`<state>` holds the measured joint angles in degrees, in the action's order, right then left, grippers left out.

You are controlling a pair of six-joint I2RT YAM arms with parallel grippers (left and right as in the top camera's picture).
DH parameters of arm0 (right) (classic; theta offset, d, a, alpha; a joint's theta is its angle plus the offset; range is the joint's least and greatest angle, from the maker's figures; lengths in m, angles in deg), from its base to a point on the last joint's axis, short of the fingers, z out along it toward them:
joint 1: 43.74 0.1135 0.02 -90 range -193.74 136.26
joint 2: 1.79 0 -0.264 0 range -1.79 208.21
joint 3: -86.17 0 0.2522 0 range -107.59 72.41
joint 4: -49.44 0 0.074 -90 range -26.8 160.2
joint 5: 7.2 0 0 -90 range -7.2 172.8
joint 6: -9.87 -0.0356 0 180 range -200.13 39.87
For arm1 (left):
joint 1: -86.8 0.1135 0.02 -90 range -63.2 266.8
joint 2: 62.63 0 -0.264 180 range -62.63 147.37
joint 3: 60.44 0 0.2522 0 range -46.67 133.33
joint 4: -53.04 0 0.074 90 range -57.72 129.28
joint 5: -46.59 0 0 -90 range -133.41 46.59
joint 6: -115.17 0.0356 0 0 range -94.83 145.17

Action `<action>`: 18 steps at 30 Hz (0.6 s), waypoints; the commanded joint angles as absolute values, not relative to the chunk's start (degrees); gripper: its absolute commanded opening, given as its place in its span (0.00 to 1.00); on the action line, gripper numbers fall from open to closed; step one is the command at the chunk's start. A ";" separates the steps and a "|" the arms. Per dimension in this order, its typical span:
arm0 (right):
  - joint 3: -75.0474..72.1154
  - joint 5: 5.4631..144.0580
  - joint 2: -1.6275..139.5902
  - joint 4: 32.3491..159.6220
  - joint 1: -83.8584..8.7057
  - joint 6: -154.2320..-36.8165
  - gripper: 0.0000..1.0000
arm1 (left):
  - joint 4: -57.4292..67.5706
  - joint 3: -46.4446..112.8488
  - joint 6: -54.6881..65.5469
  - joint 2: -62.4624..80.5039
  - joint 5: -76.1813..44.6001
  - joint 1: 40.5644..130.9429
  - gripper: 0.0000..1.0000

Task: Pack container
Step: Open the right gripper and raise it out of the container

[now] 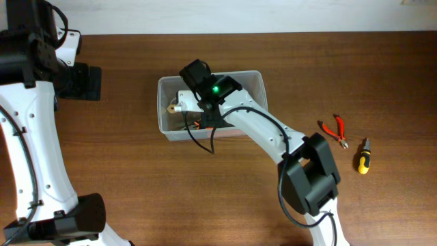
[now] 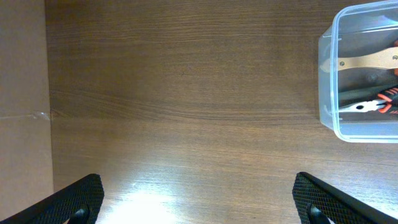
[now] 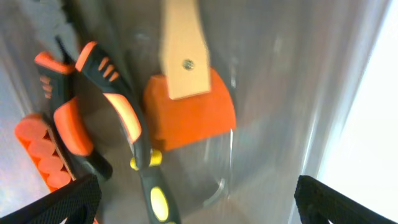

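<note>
The clear plastic container (image 1: pixel 166 87) stands at the table's middle; its end also shows in the left wrist view (image 2: pixel 329 74). My right gripper (image 1: pixel 203 102) is open and reaches down into it, holding nothing. In the right wrist view the jaws (image 3: pixel 199 202) hang over an orange scraper with a wooden handle (image 3: pixel 189 109), black-and-orange pliers (image 3: pixel 93 99) and a black-and-yellow tool handle (image 3: pixel 158 199) lying in the bin. My left gripper (image 2: pixel 199 199) is open and empty over bare wood left of the container. Red pliers (image 1: pixel 334 128) and a yellow-black screwdriver (image 1: pixel 363 156) lie on the table at the right.
The left arm's base and links (image 1: pixel 41 68) fill the left side. The right arm (image 1: pixel 311 171) crosses from the front right to the container. A paler strip (image 2: pixel 22 93) borders the wood in the left wrist view.
</note>
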<state>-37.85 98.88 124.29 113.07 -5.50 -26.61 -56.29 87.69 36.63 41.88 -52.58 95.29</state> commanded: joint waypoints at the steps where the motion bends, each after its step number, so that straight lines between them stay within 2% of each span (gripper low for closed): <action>1: -41.17 101.55 114.63 115.14 -6.20 -38.48 0.99 | -56.38 87.58 35.91 41.84 -51.99 95.60 0.99; 4: -41.76 101.33 107.31 119.36 -7.82 -39.44 0.99 | -56.38 87.58 35.91 41.84 -51.99 95.60 0.99; 12: -41.76 101.28 83.05 122.77 -13.96 -57.47 0.99 | -56.38 87.58 35.91 41.84 -51.99 95.60 0.99; 15: -41.76 101.31 77.28 125.98 -21.48 -66.52 0.99 | -56.38 87.58 35.91 41.84 -51.99 95.60 0.99; 18: -41.76 101.26 74.92 129.39 -32.91 -79.31 0.99 | -56.38 87.58 35.91 41.84 -51.99 95.60 0.99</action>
<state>-42.98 100.85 73.12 127.51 -26.09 -63.98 -56.29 87.69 36.63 41.88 -52.55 95.29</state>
